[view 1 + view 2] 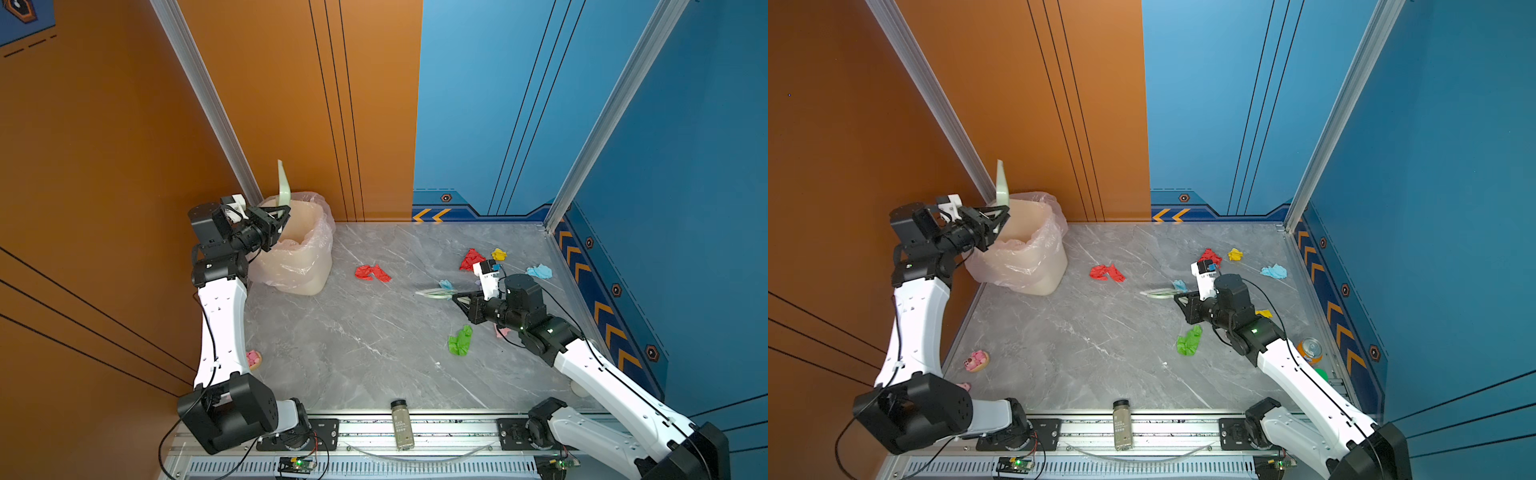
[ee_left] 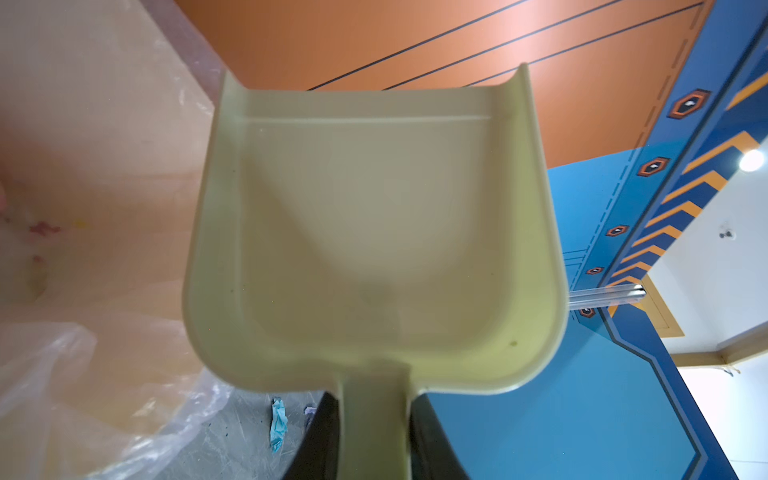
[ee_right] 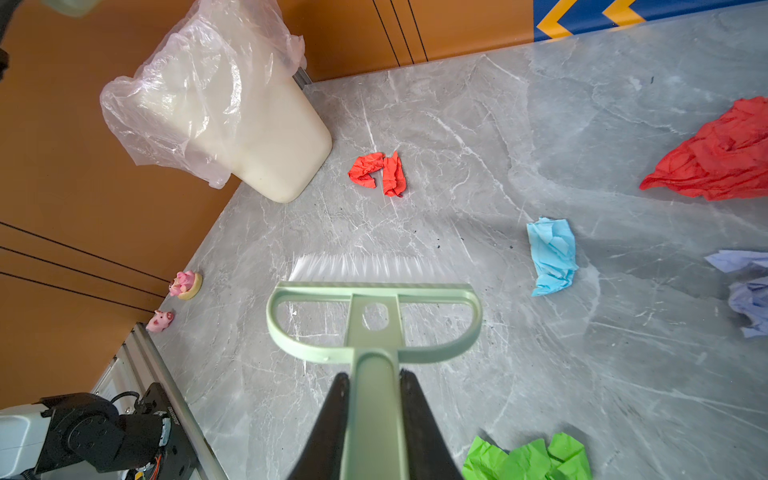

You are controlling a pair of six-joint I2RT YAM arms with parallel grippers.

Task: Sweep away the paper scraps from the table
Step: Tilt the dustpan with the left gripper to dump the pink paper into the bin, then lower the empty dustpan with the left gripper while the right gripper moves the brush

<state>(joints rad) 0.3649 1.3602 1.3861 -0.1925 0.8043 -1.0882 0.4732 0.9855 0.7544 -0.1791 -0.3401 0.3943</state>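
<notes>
Across the grey marble table [image 1: 353,353], paper scraps [image 1: 372,273] lie scattered, mostly on the right arm's side, near the brush [image 3: 374,349] that the right jaws clamp low to sweep, while the left jaws grip the empty dustpan [image 2: 374,228] upended above the lined bin [image 1: 307,266], likely for dumping.

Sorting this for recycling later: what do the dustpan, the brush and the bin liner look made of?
Dustpan: likely moulded plastic, pale green, smooth with a soft sheen and rounded rims. Brush: seemingly the same green plastic, matte; fine whitish bristles, probably synthetic. Bin liner: thin clear plastic film, crinkled and glossy.
</notes>
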